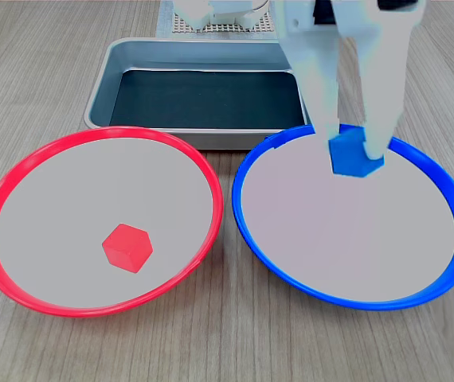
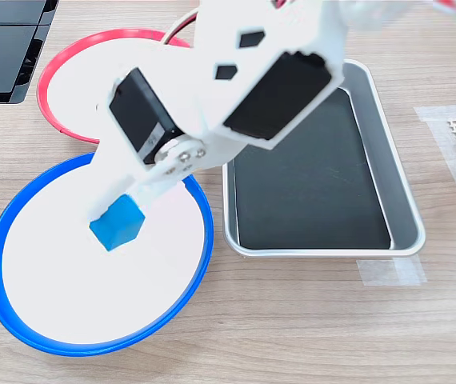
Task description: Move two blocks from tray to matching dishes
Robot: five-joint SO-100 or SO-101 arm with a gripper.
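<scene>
While pincer (image 1: 356,147) clamps blue block (image 1: 355,153), corner tilted down, over blue-rimmed dish (image 1: 426,270); red block (image 1: 127,247) in red-rimmed dish (image 1: 20,274).

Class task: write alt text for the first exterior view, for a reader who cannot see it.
A white robot hand holds a blue block over the blue-rimmed dish on the first exterior view's right. A red block lies in the red-rimmed dish on the left, and an empty gray tray sits behind both.
</scene>
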